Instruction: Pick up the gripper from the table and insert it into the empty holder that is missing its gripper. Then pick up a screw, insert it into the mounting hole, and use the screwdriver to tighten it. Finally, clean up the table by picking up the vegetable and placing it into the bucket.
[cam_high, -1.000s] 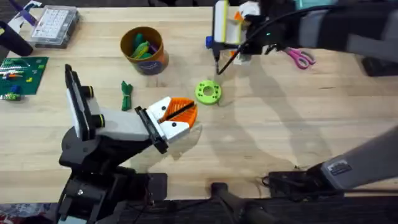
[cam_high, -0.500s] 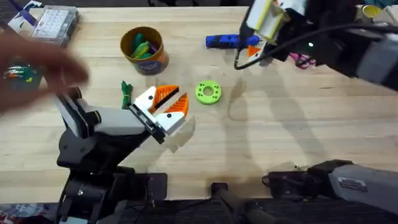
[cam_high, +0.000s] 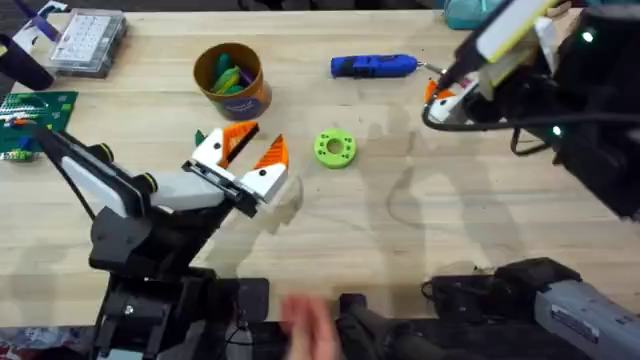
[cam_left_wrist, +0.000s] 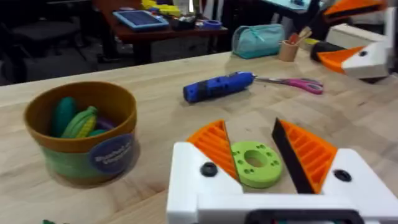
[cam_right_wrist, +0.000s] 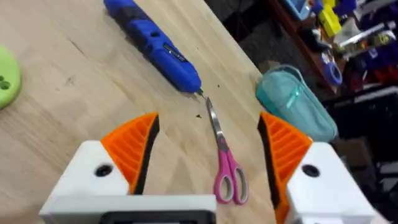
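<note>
Looking down from overhead, the left claw (cam_high: 260, 142) sat at the end of the white-bodied holder (cam_high: 185, 190), raised off the surface (cam_high: 420, 230) with its orange ribbed fingers spread wide, nothing between them. In the left wrist view that claw (cam_left_wrist: 249, 127) was just as released, and the lime-green ring (cam_left_wrist: 255, 163) showed through the gap, lying flat on the wood beyond it. The vegetable (cam_high: 201, 138) lay just beside the left claw, partly hidden behind it. The bucket (cam_high: 232, 80) stood upright a bit further back, toy veggies already inside.

The screwdriver (cam_high: 373, 66) was lying on its side near the far edge, apart from both arms. The right claw (cam_high: 445, 98) hung over the surface near its bit end, also open and empty. In its wrist view (cam_right_wrist: 208, 121) the screwdriver (cam_right_wrist: 152, 43) and the pink-handled scissors (cam_right_wrist: 227, 168) lay tip to tip, though I couldn't tell if they touched.
</note>
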